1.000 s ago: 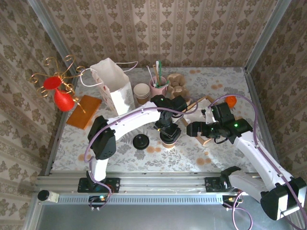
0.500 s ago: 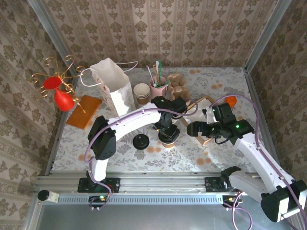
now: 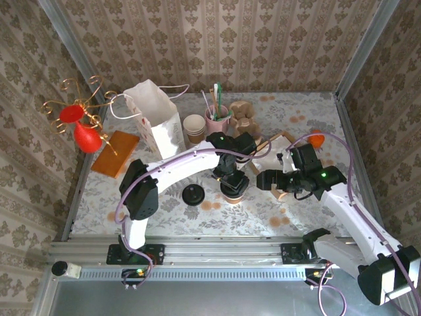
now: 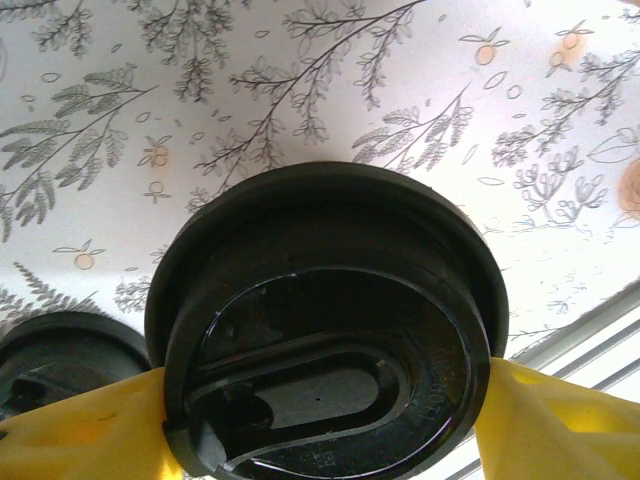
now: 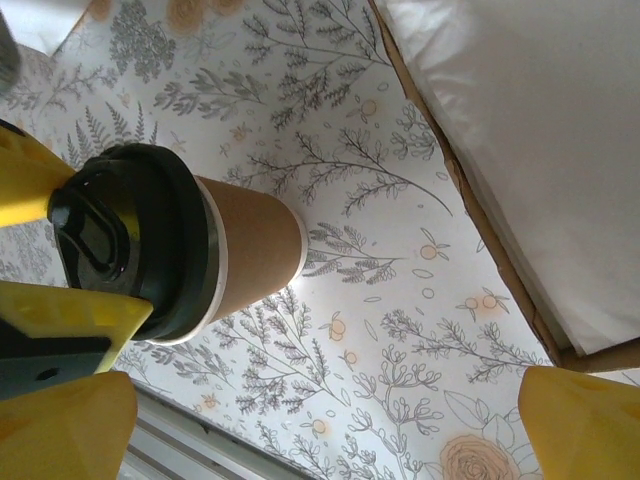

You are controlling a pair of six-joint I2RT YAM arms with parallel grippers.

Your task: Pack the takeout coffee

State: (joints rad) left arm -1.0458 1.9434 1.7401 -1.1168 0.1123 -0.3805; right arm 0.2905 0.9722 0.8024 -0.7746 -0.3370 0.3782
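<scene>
Left gripper (image 4: 320, 425) pinches takeout coffee (image 5: 250, 250) by lid rim (image 4: 330, 185), right gripper (image 5: 320, 430) spread; cup likely light, walls crushable, lid may pop.

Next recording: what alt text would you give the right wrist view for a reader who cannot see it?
The takeout coffee, a brown paper cup with a black lid, stands on a floral tablecloth, the left gripper clamping its lid between yellow fingers. The right gripper is open in the foreground, holding nothing; a wooden tray of white paper lies at upper right.
</scene>
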